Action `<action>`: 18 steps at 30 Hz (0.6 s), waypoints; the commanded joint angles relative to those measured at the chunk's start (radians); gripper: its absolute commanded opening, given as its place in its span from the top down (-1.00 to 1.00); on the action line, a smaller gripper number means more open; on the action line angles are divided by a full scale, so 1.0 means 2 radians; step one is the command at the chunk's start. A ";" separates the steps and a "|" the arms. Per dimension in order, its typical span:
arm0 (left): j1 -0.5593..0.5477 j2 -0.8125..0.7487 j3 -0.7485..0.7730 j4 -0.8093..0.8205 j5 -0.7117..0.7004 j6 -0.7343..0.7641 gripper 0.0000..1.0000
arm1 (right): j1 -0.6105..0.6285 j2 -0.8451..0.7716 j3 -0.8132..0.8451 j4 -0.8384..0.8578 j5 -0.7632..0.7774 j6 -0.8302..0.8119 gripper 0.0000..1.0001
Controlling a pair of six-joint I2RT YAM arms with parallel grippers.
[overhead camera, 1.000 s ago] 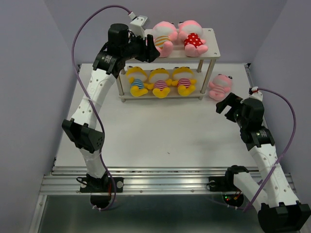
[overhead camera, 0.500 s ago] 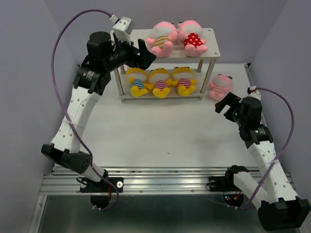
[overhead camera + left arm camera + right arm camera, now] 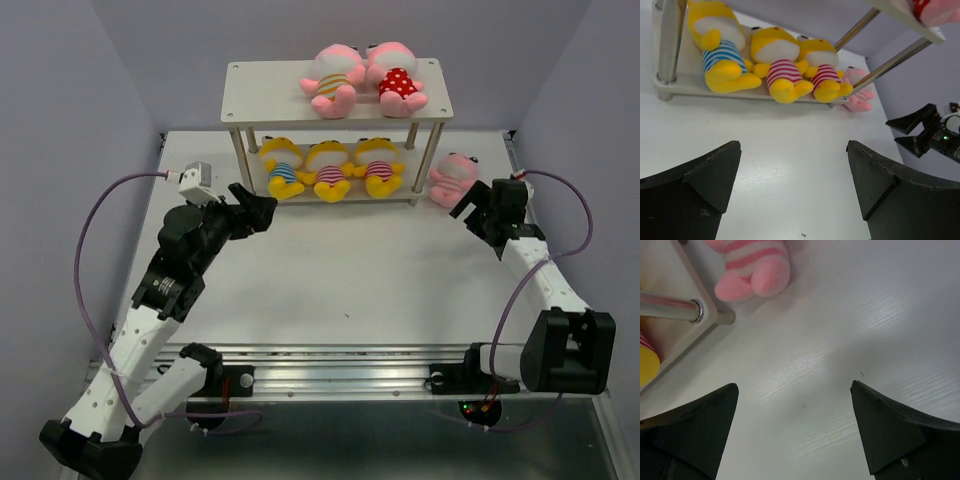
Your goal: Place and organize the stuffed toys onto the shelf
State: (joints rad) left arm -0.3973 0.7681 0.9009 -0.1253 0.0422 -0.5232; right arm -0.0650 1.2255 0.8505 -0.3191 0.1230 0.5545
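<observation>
Five plush dolls point(image 3: 330, 170) are placed on shelf point(image 3: 260, 80); pink striped doll point(image 3: 452, 178) beside shelf is unplaced; left pincer point(image 3: 255, 205), right pincer point(image 3: 468, 203) released.

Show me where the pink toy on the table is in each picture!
Top external: pink toy right of the shelf, upper right.
Left wrist: pink toy small, right of middle.
Right wrist: pink toy at top edge, left of middle.
Shared landmark: the shelf leg beside it.

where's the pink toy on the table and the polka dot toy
pink striped toy on the table point(image 3: 452, 180), top external view, striped body
red polka-dot toy point(image 3: 398, 82), top external view, dotted outfit
</observation>
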 commanded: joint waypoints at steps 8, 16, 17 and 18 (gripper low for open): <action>0.000 0.013 -0.091 0.044 0.030 -0.054 -0.98 | -0.006 0.110 0.083 0.113 -0.006 0.010 -0.91; 0.000 0.021 -0.093 0.043 0.020 -0.052 -0.98 | -0.010 0.204 0.124 0.146 -0.012 0.005 -0.71; 0.000 0.022 -0.093 0.043 0.020 -0.052 -0.98 | -0.010 0.212 0.132 0.153 -0.012 0.003 -0.71; 0.000 0.025 -0.093 0.042 0.020 -0.051 -0.98 | -0.016 0.229 0.136 0.153 -0.016 -0.002 -0.70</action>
State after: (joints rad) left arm -0.3973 0.8116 0.7120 -0.0929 0.0811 -0.6273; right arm -0.0795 1.6257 1.0554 -0.1013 0.0994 0.5686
